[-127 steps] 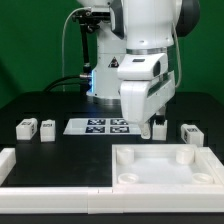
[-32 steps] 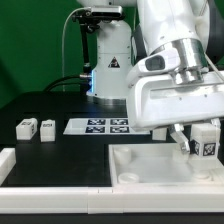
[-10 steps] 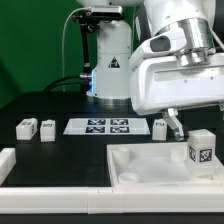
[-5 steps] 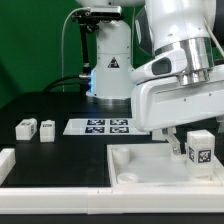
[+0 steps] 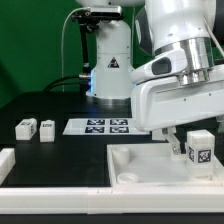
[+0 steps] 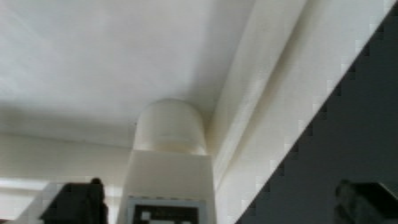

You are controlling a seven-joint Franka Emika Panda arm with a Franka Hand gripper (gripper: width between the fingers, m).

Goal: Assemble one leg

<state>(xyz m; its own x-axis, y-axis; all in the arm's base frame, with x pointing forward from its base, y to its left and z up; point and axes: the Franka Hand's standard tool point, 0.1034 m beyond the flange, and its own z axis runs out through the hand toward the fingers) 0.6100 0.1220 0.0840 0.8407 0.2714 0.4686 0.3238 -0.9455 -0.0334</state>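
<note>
A: How will the leg (image 5: 201,150) handle, and where should it be taken hold of?

B: Judged from its look, it is a small, stubby block of rigid white plastic: light, stiff, not fragile, with smooth sides that may slip under a loose pinch. Its two opposite flat sides offer the best hold, leaving the tagged face free.

A: Where does it stand?

B: Upright on the panel (image 5: 150,165), at the corner toward the exterior view's right, its black-and-white tag facing the camera. Whether it is fully seated in the corner socket cannot be told.

A: And relative to the gripper (image 5: 178,143)?

B: The gripper straddles the leg, its fingers spread wide and holding nothing. In the wrist view the leg (image 6: 171,160) rises as a pale rounded column between the two dark fingertips (image 6: 75,200), with clear space on either side.

A: What else lies on the tabletop (image 5: 40,170)?

B: Two spare legs (image 5: 35,128) toward the exterior view's left, well apart from the gripper, and the marker board (image 5: 95,126) behind the panel.
</note>
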